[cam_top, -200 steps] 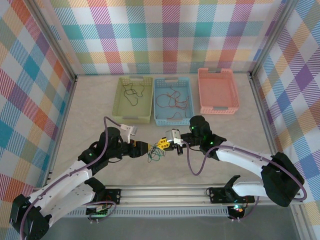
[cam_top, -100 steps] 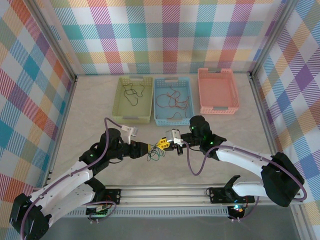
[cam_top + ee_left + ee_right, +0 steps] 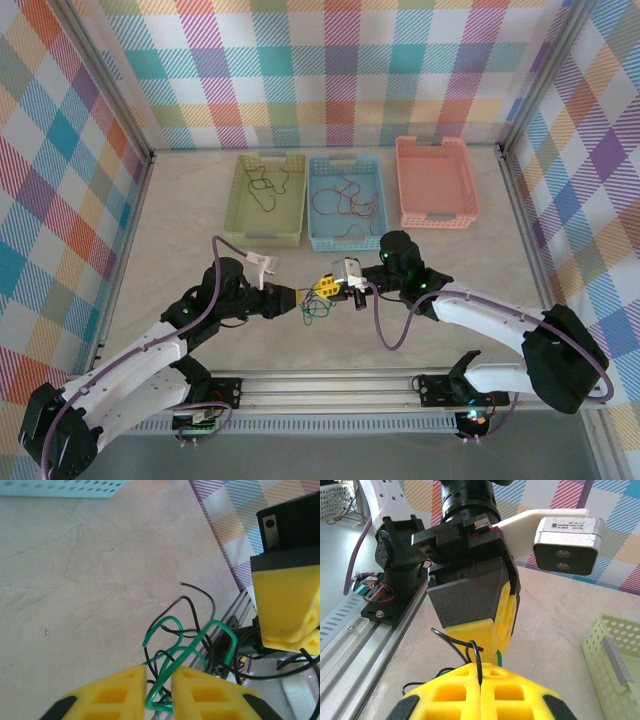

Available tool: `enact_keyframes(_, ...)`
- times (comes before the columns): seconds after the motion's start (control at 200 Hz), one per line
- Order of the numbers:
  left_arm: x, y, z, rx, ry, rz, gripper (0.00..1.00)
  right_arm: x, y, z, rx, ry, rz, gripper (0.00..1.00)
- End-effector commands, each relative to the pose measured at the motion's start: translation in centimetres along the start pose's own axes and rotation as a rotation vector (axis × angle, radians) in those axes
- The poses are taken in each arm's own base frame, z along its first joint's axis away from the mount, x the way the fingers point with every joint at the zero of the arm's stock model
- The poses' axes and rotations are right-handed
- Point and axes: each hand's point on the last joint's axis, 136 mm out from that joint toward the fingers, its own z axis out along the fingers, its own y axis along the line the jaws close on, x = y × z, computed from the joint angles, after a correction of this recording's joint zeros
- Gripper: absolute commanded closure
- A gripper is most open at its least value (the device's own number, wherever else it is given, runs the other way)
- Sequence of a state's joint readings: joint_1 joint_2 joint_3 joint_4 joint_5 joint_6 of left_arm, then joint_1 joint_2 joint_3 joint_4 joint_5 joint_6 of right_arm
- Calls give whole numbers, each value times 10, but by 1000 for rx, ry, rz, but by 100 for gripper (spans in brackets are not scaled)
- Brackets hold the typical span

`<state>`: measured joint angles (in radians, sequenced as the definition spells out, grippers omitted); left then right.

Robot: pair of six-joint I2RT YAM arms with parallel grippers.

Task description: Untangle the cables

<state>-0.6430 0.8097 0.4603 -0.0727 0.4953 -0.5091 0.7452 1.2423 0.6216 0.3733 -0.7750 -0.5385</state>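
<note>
The small tangle of thin cables — bright green loops knotted with black strands — is at the middle front of the pale marbled desk, between the two arms. The right fingers, yellow blocks pressed flat together, clamp it: a black strand comes out of their seam. The left fingers stand narrowly apart with a green strand running through the gap; whether they pinch it I cannot tell. Beyond them a black end curls free over the desk. Farther back, dark wires lie in a pale green perforated plastic basket, and red-orange wires in a light blue one.
</note>
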Motion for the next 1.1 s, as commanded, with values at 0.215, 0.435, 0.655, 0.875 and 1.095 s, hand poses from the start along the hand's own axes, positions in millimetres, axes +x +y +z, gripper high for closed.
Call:
enact_keyframes(0.215, -11, 51, -32, -360, -117, -65, 100, -1, -34, -17, 203, 7, 39, 100)
enact_keyframes(0.435, -12, 95, -67, -659, -184, -167, 100, 33, -124, -111, 795, 22, 302, 100)
enact_keyframes(0.655, -17, 101, -94, -735, -269, -182, 100, 80, -147, -220, 1279, 44, 562, 100)
enact_keyframes(0.875, -17, 98, -102, -729, -288, -176, 100, 77, -148, -233, 1287, -18, 602, 100)
enact_keyframes(1.095, -11, 84, -60, -581, -148, -165, 100, 42, -142, -190, 990, -111, 597, 100)
